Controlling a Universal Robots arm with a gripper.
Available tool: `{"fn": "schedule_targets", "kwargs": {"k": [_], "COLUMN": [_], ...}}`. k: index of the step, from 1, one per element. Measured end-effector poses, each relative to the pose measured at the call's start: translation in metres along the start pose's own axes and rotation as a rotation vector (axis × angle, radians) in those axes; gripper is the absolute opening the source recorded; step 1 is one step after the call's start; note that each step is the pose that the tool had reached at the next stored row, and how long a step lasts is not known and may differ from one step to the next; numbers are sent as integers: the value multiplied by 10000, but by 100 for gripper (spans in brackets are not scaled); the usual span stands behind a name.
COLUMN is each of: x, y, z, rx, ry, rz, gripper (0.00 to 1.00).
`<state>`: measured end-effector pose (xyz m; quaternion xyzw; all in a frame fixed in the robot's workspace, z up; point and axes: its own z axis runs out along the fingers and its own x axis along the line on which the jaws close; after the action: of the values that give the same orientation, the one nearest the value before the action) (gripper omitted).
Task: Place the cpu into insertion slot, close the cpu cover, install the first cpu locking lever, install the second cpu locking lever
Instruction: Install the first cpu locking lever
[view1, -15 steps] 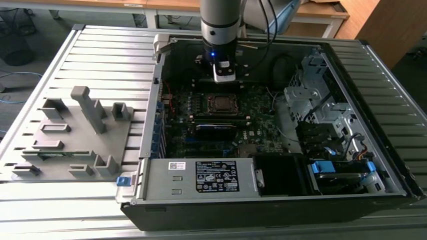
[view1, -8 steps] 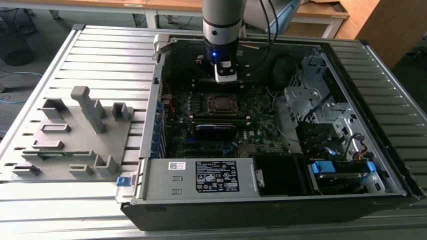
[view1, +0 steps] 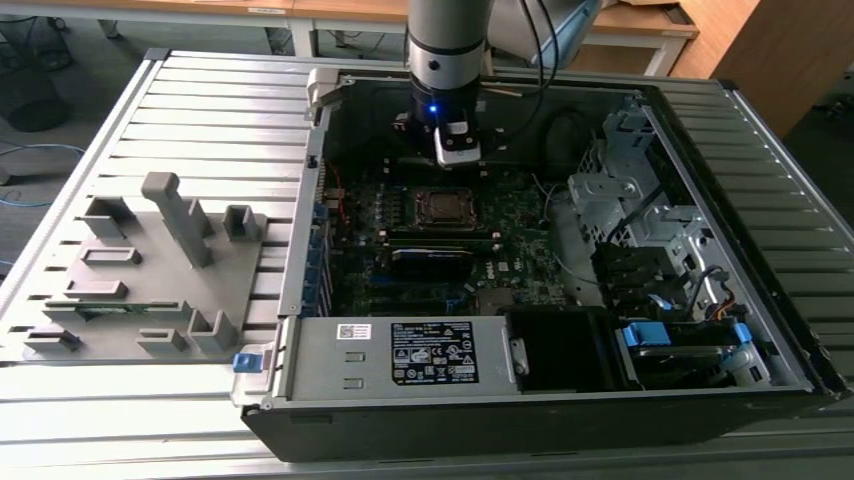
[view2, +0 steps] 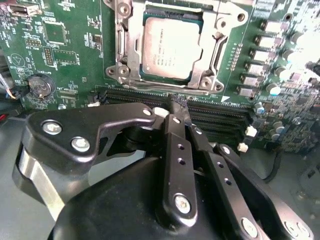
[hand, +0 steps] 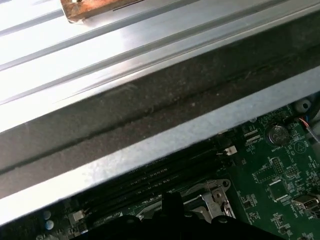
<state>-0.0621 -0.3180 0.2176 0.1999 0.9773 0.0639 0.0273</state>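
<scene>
The cpu lies flat in the insertion slot, its grey metal top showing. The silver cpu cover lies down around it as a frame, and thin metal levers run along the frame's sides. My gripper hangs just above the long memory slots beside the socket, its black fingers shut together with nothing between them. In the exterior view the gripper is inside the open case, a little behind the socket. In the first wrist view the dark gripper tip sits beside the socket's corner.
The open computer case lies on a slatted metal table. A labelled grey power supply box fills the case's front, and drive bays stand on the exterior view's right. A grey fixture stands on the exterior view's left. A coin battery sits on the board.
</scene>
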Motion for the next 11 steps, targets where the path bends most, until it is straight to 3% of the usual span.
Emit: {"fn": "schedule_targets", "kwargs": {"k": [11], "x": [-14], "y": [-32], "z": [-4], "rx": [659], "ry": [-239], "rz": [-350], "gripper": [11]}}
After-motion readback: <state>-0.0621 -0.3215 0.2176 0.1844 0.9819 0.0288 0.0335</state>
